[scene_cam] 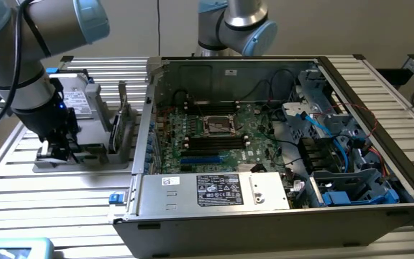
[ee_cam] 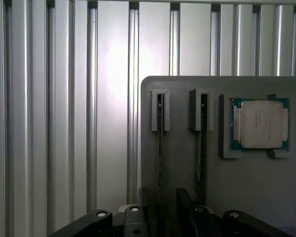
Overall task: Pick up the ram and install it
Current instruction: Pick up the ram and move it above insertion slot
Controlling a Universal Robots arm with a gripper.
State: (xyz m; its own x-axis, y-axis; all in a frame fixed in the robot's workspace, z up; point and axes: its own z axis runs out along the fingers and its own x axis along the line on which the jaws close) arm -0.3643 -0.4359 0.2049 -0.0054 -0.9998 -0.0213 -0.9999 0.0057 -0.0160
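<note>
The jaws stand open on either side of the ram (ee_cam: 160, 148), which stands on edge in a gray holder (ee_cam: 246, 192) on the table (ee_cam: 64, 123). The print on the processor (ee_cam: 260, 124) beside it is too faint to read.

No readable text; print on the power supply label (scene_cam: 219, 190) and the processor (ee_cam: 259, 123) too small.

Exterior view: raised camera looking obliquely down across the slatted counter (scene_cam: 63, 194), far enough back to take in nearly the whole open computer case (scene_cam: 264, 229) and, at the exterior view's left, the grey holder (scene_cam: 84, 162). Wrist view: close, facing straight down past the tool (ee_cam: 163, 217) onto that holder. Shared: the grey holder and adjoining counter slats.
</note>
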